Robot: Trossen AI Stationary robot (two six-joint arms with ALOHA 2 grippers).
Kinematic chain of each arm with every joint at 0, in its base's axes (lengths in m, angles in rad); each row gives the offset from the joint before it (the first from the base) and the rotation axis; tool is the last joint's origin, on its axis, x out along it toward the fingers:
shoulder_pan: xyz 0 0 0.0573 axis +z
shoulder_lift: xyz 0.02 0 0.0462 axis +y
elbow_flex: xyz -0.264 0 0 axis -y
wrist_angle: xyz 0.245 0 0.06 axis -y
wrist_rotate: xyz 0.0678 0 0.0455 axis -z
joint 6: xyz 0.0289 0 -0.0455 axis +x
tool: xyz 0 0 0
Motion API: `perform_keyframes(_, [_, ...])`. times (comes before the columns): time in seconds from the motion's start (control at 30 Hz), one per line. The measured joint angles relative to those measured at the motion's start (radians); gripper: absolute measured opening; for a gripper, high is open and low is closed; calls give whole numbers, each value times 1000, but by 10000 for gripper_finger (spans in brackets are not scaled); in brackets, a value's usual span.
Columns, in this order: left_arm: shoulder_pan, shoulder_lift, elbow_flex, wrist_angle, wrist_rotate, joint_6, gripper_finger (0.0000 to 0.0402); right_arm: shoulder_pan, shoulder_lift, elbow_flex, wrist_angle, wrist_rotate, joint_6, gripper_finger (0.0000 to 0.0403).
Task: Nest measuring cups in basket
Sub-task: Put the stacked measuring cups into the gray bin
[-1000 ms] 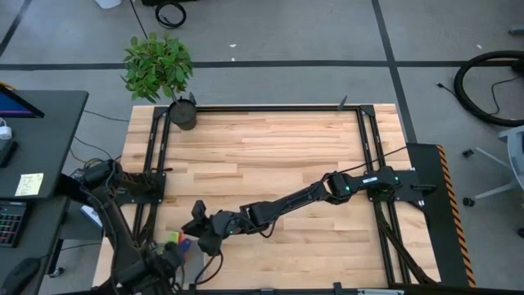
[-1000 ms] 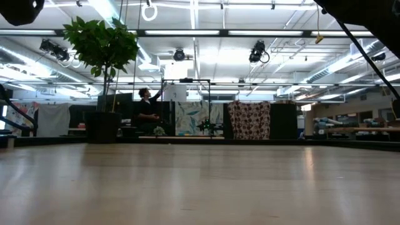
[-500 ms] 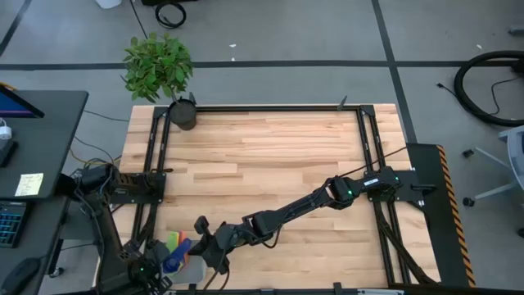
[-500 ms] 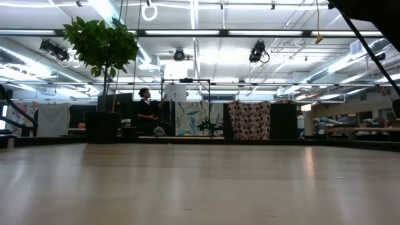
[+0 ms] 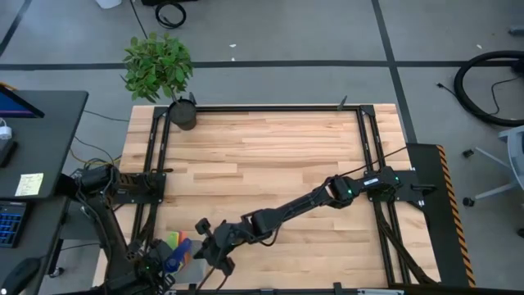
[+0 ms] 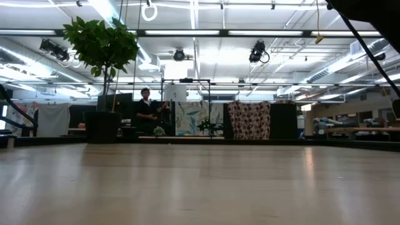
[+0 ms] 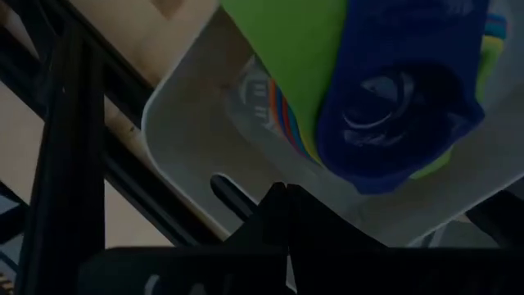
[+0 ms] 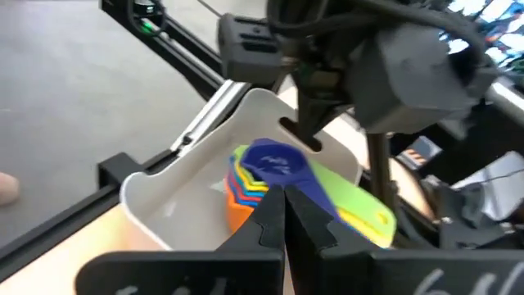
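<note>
Now that the right gripper (image 8: 284, 215) has snapped its jaws together beside the basket (image 8: 164, 192), empty like the left gripper (image 7: 286, 215), the cups (image 8: 266, 176) look stacked.

You have a pale butcher-block tabletop (image 5: 262, 156) with a black frame (image 5: 360, 147) running along its edges. A dark plant pot (image 5: 182, 115) stands at the far left corner. The light grey basket (image 8: 184, 209) sits at the near left corner.

Bright overhead strip lights (image 6: 187, 32), soft shadows, dim blurred wrist-view foregrounds
</note>
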Motion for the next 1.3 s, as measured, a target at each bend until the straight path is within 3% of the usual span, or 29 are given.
perform_keyframes(0.3, [3,0,0,-84,-29,11,1,-20,0,0,-19,-121,46,1])
perform_keyframes(0.67, [17,-1,-19,-51,-86,28,0,-52,0,0,-32,-128,74,0])
perform_keyframes(1.0, [25,0,-67,-28,-78,44,0,-61,0,0,-37,-266,101,0])
perform_keyframes(1.3, [56,0,-66,-31,-146,130,0,-64,0,0,-38,-284,100,0])
